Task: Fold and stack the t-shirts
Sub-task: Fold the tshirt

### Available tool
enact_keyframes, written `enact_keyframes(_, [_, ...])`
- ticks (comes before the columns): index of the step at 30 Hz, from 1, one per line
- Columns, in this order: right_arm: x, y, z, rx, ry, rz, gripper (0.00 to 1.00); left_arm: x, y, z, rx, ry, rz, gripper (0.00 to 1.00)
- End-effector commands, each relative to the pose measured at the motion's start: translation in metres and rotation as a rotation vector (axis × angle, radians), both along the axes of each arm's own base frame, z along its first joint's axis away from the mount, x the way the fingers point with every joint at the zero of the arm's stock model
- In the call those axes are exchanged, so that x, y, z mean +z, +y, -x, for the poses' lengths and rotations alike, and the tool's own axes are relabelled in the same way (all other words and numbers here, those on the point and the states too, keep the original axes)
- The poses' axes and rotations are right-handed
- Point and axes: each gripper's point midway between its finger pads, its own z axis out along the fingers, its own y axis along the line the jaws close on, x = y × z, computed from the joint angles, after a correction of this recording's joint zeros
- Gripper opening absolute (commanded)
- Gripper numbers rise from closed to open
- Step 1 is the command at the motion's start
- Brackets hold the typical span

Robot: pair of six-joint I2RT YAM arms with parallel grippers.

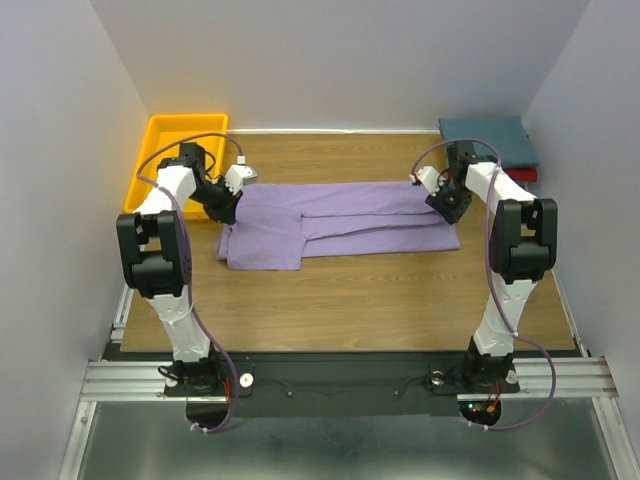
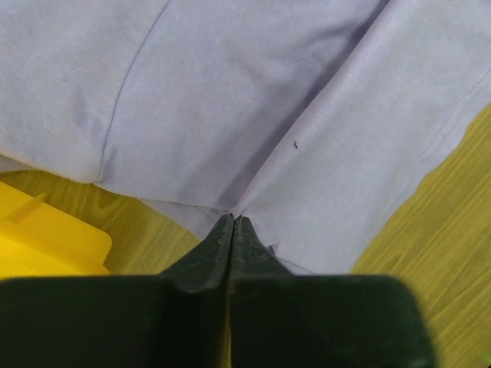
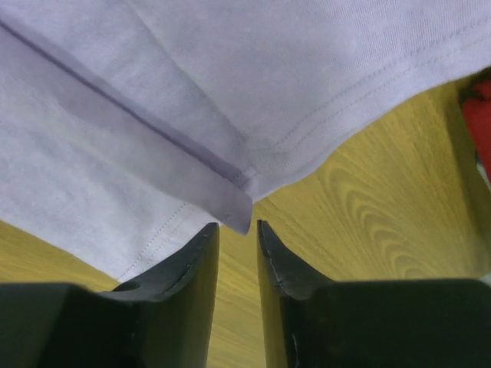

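Wooden bench is carrying 3 t-shirts and 1 tray. Nearest the arm bases, the lavender shirt is lying across the middle of the bench as a long band, its sides turned in lengthwise and its left end bunching wider.

The left claw is sitting at the band's left end with its fingers pressed together. The cloth is puckering toward the tips, so it is judged to be pinching the edge. The right claw is standing at the right end with its fingers slightly parted. A hemmed corner of the shirt is lying just ahead of the gap, not gripped.

Farther back, in the far right corner, the teal shirt is resting folded on top of the red shirt, of which only an edge is showing. The yellow tray is sitting in the far left corner.

Progress, as judged: 2 of 3 shirts are lying folded and stacked. The lavender shirt is partway folded, with crosswise folds and placing on the stack remaining.

Count: 3 shirts, 1 tray, 2 claws.
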Motion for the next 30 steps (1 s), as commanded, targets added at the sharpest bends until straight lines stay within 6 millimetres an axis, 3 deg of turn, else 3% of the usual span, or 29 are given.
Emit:
enact_keyframes(1, [0.002, -0.008, -0.006, -0.018, -0.014, 0.024, 0.45, 0.013, 0.007, -0.022, 0.097, -0.066, -0.007, 0.19])
enact_keyframes(5, [0.027, -0.005, -0.019, -0.071, -0.088, -0.001, 0.59, 0.021, 0.016, -0.022, 0.183, -0.096, -0.014, 0.41])
enact_keyframes(6, [0.038, -0.005, -0.02, -0.103, -0.114, -0.018, 0.6, 0.031, 0.018, -0.022, 0.213, -0.123, -0.005, 0.41])
enact_keyframes(9, [0.06, 0.004, -0.018, -0.146, -0.16, -0.075, 0.6, 0.04, 0.023, -0.01, 0.279, -0.147, 0.003, 0.42])
enact_keyframes(11, [0.063, 0.008, -0.013, -0.165, -0.162, -0.104, 0.58, 0.045, 0.022, -0.002, 0.286, -0.162, 0.015, 0.42])
enact_keyframes(12, [0.06, 0.013, -0.006, -0.182, -0.144, -0.131, 0.54, 0.056, 0.021, 0.004, 0.281, -0.186, 0.021, 0.42])
enact_keyframes(14, [0.054, 0.02, 0.008, -0.209, -0.108, -0.177, 0.51, 0.05, 0.01, 0.03, 0.246, -0.144, 0.055, 0.41])
enact_keyframes(15, [0.055, 0.023, 0.009, -0.218, -0.103, -0.196, 0.51, 0.056, 0.007, 0.034, 0.227, -0.153, 0.068, 0.41])
enact_keyframes(18, [0.041, 0.035, 0.027, -0.257, -0.027, -0.253, 0.5, 0.047, -0.006, 0.065, 0.171, -0.122, 0.079, 0.41])
enact_keyframes(19, [0.037, 0.043, 0.033, -0.265, 0.002, -0.294, 0.49, 0.03, -0.009, 0.081, 0.172, -0.077, 0.06, 0.42])
enact_keyframes(23, [0.031, 0.068, 0.055, -0.301, 0.108, -0.414, 0.49, 0.004, -0.009, 0.113, 0.208, -0.011, 0.049, 0.42])
enact_keyframes(26, [0.02, 0.068, 0.059, -0.332, 0.136, -0.409, 0.49, -0.009, -0.008, 0.121, 0.249, 0.0, 0.041, 0.42])
enact_keyframes(30, [-0.004, 0.058, 0.054, -0.386, 0.13, -0.352, 0.48, -0.008, 0.002, 0.101, 0.332, -0.056, 0.025, 0.42])
